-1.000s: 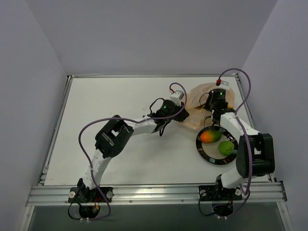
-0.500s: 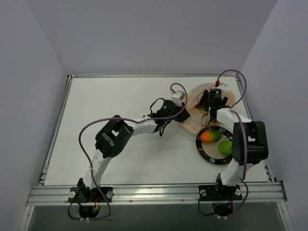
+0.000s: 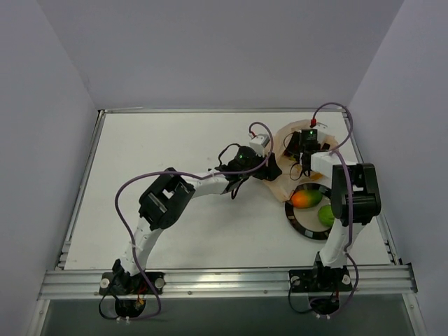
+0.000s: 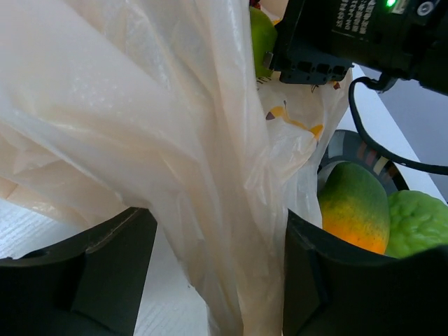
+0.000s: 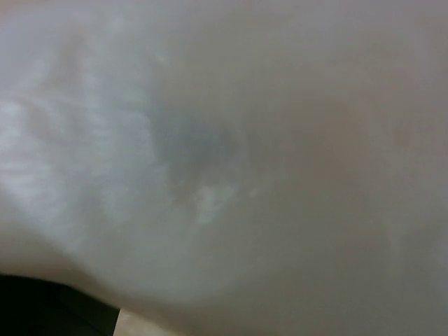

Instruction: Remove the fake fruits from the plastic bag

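You get even, soft light and sharp detail from above. On the left wrist camera the plastic bag [image 4: 126, 119] glares near-white; the right wrist view is all unfocused, milky blur.

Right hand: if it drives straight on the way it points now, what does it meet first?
The plastic bag: its film fills the right wrist view, close up. What lies behind it is hidden.

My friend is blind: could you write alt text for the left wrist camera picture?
A crinkly, pale peach plastic bag fills most of the frame, a fold of it running down between the open jaws of the left gripper. At right, an orange-green mango and a green fruit lie on a black-rimmed plate.
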Robot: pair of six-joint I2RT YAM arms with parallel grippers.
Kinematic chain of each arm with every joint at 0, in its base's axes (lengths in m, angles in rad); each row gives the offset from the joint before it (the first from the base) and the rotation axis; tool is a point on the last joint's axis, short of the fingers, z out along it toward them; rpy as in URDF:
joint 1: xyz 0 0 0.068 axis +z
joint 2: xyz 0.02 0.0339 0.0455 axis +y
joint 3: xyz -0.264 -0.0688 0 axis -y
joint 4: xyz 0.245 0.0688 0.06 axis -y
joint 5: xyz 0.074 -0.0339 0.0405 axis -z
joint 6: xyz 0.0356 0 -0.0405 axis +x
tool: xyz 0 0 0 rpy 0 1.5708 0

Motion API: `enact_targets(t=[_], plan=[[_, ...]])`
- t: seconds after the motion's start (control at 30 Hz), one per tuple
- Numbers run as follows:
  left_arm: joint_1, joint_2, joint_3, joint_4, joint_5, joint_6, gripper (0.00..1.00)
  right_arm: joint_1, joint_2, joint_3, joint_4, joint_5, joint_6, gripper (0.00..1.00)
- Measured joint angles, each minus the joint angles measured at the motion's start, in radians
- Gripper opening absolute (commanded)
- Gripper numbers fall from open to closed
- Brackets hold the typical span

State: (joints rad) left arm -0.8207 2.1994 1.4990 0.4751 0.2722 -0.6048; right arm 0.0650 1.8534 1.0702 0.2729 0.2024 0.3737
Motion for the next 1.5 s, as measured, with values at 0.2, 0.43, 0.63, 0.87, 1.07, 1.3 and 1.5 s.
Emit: enact_targets(t=[0.2,0.43,0.63,0.87,1.07,1.3,1.5], plan=[[-0.003,0.025,0.015,-0.019,0.006,0.0,0.55,0.0,0.026,0.0,-0.015,0.001,0.011,0.75],[-0.003,0.043,0.029,-0.034,0.002,0.003,0.13,0.014,-0.062,-0.008,-0.015,0.008,0.011,0.54],[-0.002,0.043,0.055,-0.037,-0.011,0.001,0.02,0.042,-0.26,-0.047,-0.017,0.009,0.023,0.54],[0.005,0.047,0.087,-0.037,-0.015,-0.003,0.02,0.047,-0.416,-0.144,-0.095,-0.055,0.047,0.55],[0.019,0.059,0.125,-0.037,-0.018,-0.005,0.02,0.063,-0.597,-0.24,-0.234,-0.129,0.056,0.55],[0.029,0.066,0.141,-0.035,-0.018,-0.005,0.02,0.198,-0.885,-0.37,-0.422,-0.128,0.164,0.55],[0.029,0.066,0.141,-0.022,-0.018,-0.008,0.02,0.284,-1.025,-0.491,-0.608,-0.071,0.352,0.55]])
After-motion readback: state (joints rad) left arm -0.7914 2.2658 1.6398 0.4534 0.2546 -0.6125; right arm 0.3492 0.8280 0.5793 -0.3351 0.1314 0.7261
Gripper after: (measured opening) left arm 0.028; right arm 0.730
